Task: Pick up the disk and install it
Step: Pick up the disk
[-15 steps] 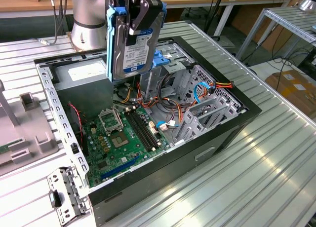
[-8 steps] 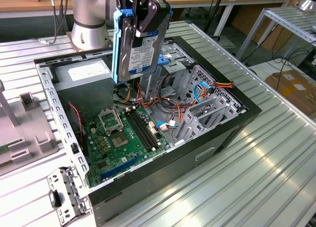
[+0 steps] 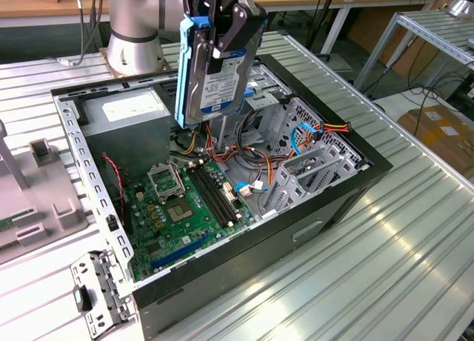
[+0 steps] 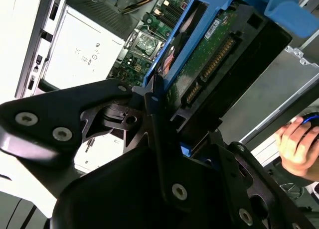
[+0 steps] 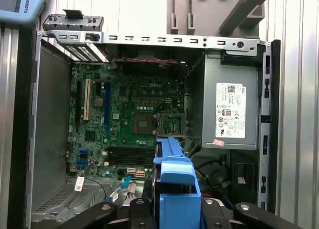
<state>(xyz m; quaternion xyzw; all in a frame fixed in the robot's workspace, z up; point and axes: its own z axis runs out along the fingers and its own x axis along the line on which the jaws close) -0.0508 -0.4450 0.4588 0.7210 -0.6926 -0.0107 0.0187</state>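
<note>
The disk [image 3: 215,74] stands on end over the open computer case [image 3: 348,200]. Its long axis is close to vertical and slightly tipped, its white-and-blue label faces the exterior camera, and a blue rail [image 3: 182,67] runs down its long edge. The gripper [image 3: 220,41] is clamped on the disk's upper part, with one black finger across the label. In the second wrist view a finger [image 4: 159,134] presses beside the green circuit-board face. The case lies on the ribbed bench [image 3: 385,282]. From the exterior view's left it holds a grey power supply [image 3: 129,115], a green motherboard [image 3: 178,207], bundled cables [image 3: 255,152] and a perforated metal panel [image 3: 315,115].
</note>
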